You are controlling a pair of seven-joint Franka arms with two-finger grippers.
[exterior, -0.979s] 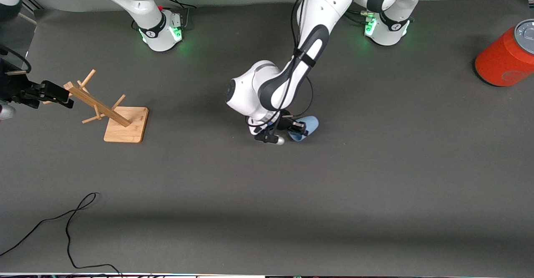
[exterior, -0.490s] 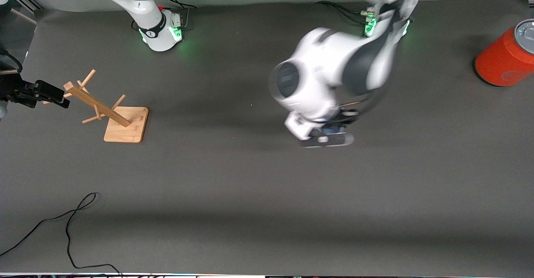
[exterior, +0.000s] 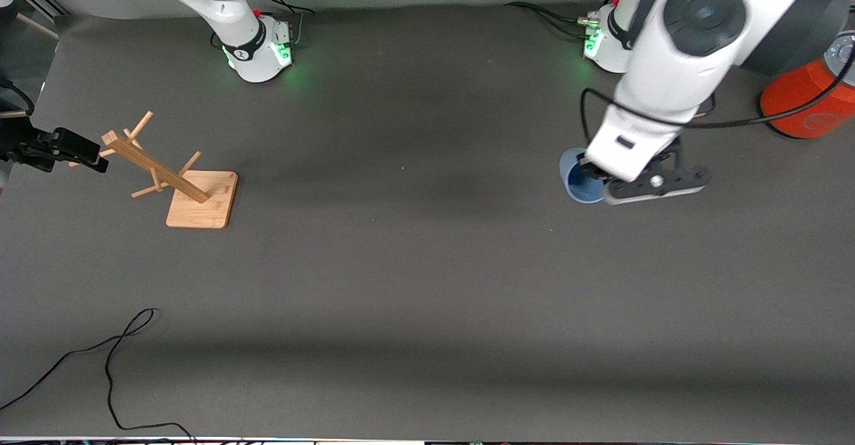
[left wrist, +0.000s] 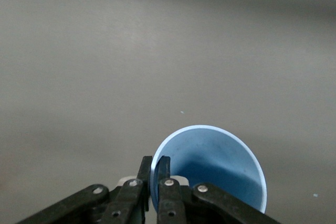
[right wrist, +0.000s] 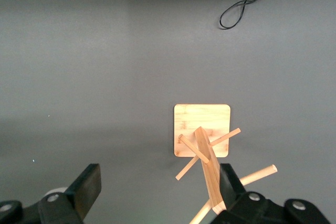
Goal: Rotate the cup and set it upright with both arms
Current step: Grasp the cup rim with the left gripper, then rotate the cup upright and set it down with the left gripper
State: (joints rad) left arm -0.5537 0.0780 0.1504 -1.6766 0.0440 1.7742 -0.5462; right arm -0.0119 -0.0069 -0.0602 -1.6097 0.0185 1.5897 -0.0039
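The pale-blue cup (exterior: 574,179) hangs from my left gripper (exterior: 589,174) over the mat, toward the left arm's end of the table. Its open mouth faces up toward the front camera. In the left wrist view the left gripper (left wrist: 155,163) is shut on the cup (left wrist: 210,163), pinching its rim with one finger inside and one outside. My right gripper (exterior: 83,154) is open and empty beside the top of the wooden rack (exterior: 180,178), at the right arm's end. The right wrist view shows the right gripper (right wrist: 157,182) with the rack's post (right wrist: 207,156) next to one finger.
A large orange cylinder (exterior: 801,101) with a grey top stands at the left arm's end, partly covered by the left arm. A black cable (exterior: 113,358) lies near the front edge at the right arm's end and also shows in the right wrist view (right wrist: 252,3).
My left arm has lifted the cup from the middle of the mat and swung it toward the left arm's end, turning its mouth upward. The right gripper has barely shifted.
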